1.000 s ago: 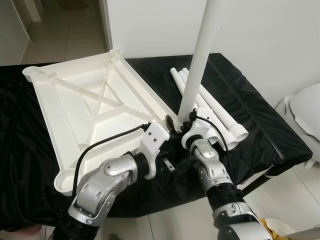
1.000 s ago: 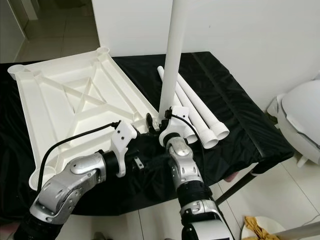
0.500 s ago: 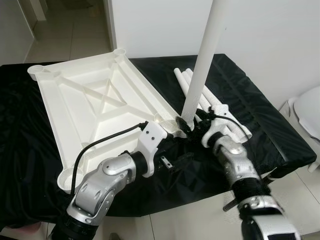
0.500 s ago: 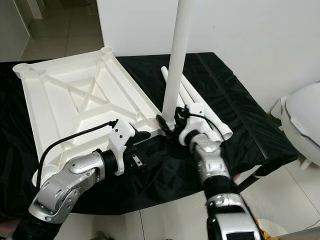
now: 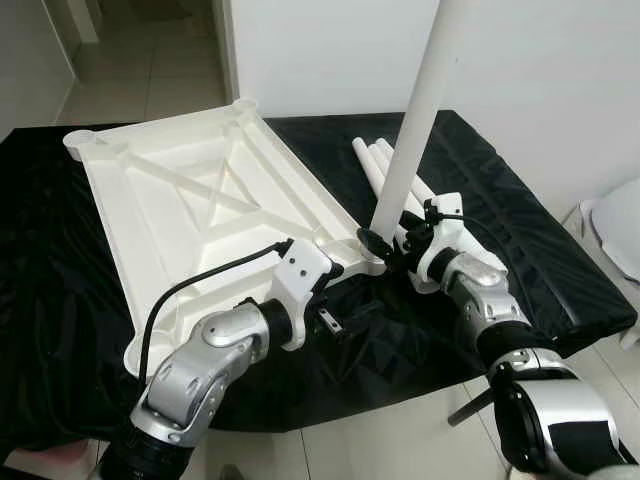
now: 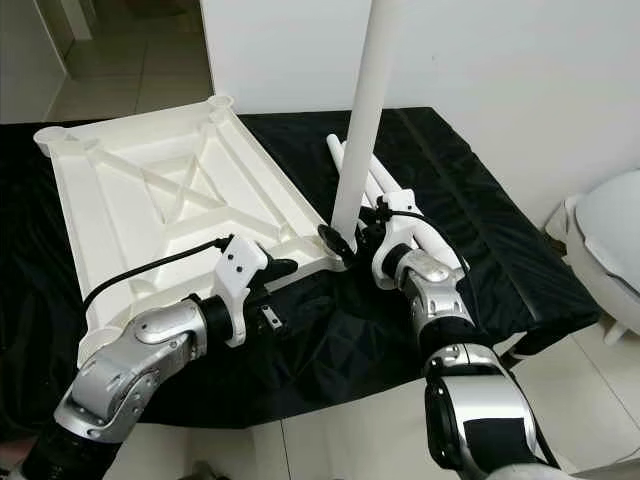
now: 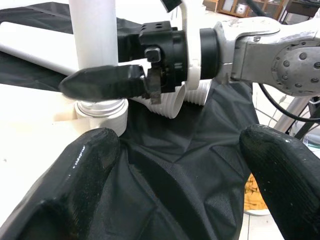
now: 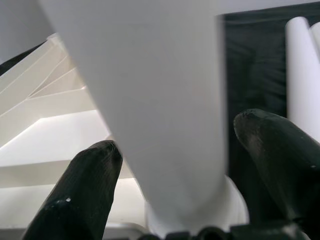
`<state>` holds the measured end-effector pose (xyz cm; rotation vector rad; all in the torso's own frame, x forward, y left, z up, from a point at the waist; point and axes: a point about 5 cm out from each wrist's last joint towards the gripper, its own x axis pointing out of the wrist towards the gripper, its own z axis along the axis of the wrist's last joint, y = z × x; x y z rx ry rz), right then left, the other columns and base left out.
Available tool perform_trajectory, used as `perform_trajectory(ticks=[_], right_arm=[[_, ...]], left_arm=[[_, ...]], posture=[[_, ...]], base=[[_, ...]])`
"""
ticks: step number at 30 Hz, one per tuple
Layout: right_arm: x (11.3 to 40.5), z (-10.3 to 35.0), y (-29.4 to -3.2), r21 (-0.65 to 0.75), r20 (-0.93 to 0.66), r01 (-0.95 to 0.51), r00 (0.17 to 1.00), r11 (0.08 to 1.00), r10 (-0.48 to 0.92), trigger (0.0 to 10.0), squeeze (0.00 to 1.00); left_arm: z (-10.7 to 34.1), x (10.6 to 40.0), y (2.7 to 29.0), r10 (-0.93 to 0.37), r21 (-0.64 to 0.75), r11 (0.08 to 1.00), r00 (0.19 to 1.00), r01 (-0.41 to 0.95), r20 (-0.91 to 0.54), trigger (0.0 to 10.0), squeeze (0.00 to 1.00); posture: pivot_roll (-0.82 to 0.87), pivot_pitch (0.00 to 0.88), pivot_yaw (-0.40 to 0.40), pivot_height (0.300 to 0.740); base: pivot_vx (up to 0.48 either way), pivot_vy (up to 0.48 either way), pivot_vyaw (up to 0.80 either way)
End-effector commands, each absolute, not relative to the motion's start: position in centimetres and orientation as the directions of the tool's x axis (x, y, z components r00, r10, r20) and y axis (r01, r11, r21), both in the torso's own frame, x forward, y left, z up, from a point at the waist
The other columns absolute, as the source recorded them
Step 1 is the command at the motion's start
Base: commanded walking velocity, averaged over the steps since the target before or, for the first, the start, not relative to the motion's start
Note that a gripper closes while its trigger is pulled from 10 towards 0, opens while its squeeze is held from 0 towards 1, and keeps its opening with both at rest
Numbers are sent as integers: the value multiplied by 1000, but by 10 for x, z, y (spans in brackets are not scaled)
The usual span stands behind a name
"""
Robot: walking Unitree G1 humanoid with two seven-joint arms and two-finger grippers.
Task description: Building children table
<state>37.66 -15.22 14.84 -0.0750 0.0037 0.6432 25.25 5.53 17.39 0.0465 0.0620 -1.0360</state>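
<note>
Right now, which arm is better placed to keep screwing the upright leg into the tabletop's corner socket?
The right. The right gripper has its fingers either side of the upright leg at the socket. The left gripper hangs open over the black cloth, short of the tabletop corner.

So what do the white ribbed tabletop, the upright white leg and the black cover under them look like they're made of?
White ribbed tabletop: moulded plastic, judging by its cast ribs and satin sheen. Upright white tubular leg: likely the same plastic, smooth and seamless. Black cover: woven fabric, probably synthetic; it wrinkles and glints slightly.
</note>
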Motion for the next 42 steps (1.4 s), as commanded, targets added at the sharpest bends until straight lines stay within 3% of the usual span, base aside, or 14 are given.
perform_trajectory(ticks=[1,13,14,15,23,28,42], right_arm=[[377,146,-150,-77,-48,-614,789,786,612,10000,0],[379,136,-140,-95,-134,-617,786,781,604,10000,0],[379,136,-140,-95,-135,-616,786,782,603,2118,0],[379,135,-140,-94,-138,-623,781,776,610,0,0],[374,129,-142,-101,-150,-651,758,753,635,0,0],[373,119,-147,-116,-211,-612,785,782,582,0,0],[374,111,-145,-11,-146,-330,934,944,325,0,0]], left_arm=[[174,253,56,-859,9,506,505,862,-81,10000,0],[174,253,56,-853,8,517,516,856,-78,10000,0],[174,253,56,-853,9,517,516,856,-78,10000,0],[174,253,56,-853,8,518,517,855,-77,10000,0],[174,253,56,-851,7,520,519,854,-75,10000,0],[174,252,55,-853,4,518,517,855,-74,10000,0],[171,249,53,-862,-4,503,501,864,-80,10000,0]], posture=[[-9,18,-17,740],[5,15,-26,740],[4,16,-27,740],[4,16,-28,740],[2,17,-31,740],[-4,16,-33,740],[-11,14,-36,740]], base=[[0,0,0],[0,0,0],[0,0,0],[0,0,0],[0,0,0],[0,0,0],[0,0,0]])
